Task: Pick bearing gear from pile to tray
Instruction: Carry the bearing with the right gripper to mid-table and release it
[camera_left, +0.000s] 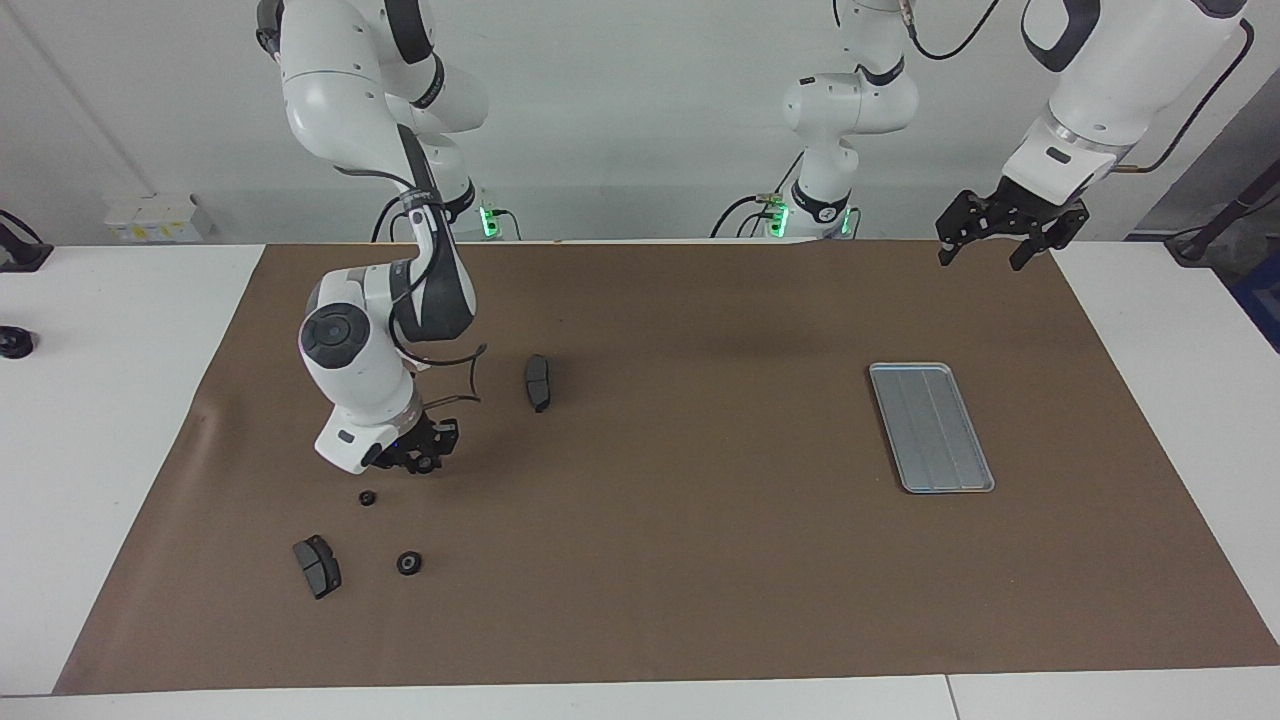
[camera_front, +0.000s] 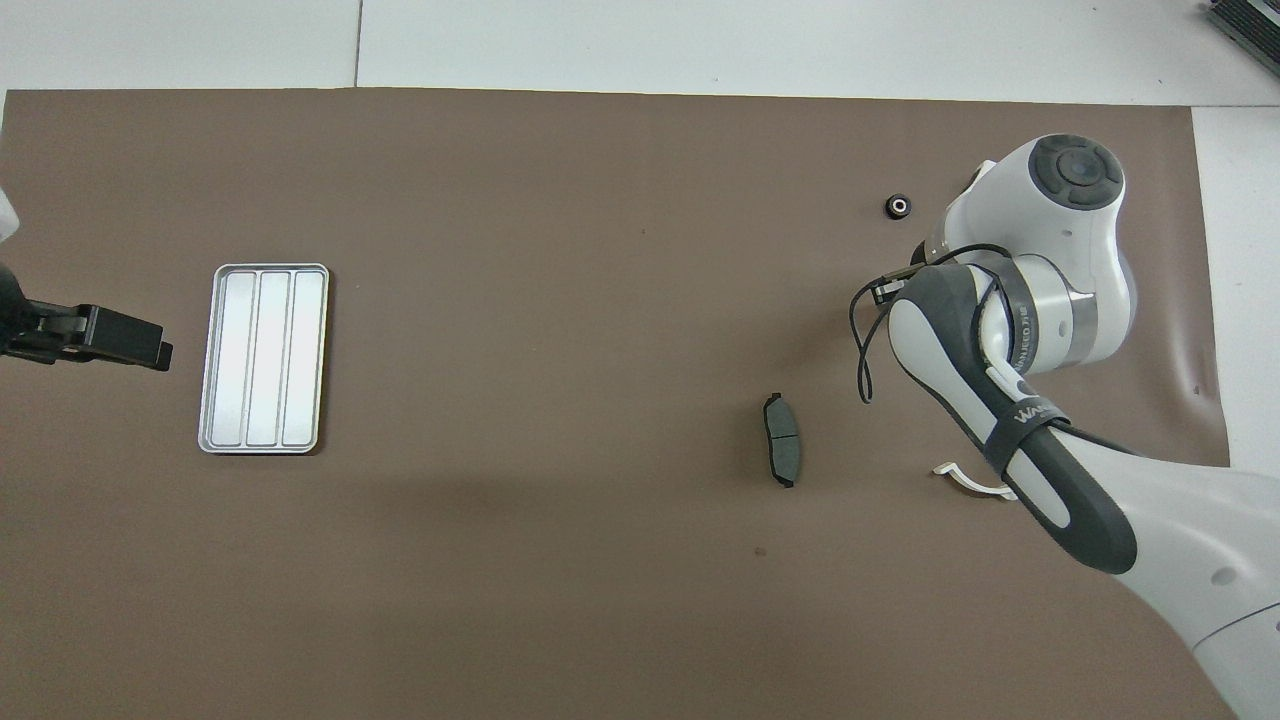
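Small black round gear (camera_left: 426, 464) pinched in the closed fingers of the right gripper (camera_left: 425, 462), low over the brown mat (camera_left: 680, 560) at the right arm's end of the desk. Two more black gears (camera_left: 367, 498) (camera_left: 408, 563) lie just beside. Flat ridged silver-grey metal tray (camera_left: 931, 427) sits well apart, empty. Left gripper (camera_left: 982, 251) waits raised, fingers spread wide, holding nothing.

Robotics lab indicated: three white arms mounted at a white table (camera_left: 120, 330), brown mat (camera_left: 680, 560) laid over it, bare wall.
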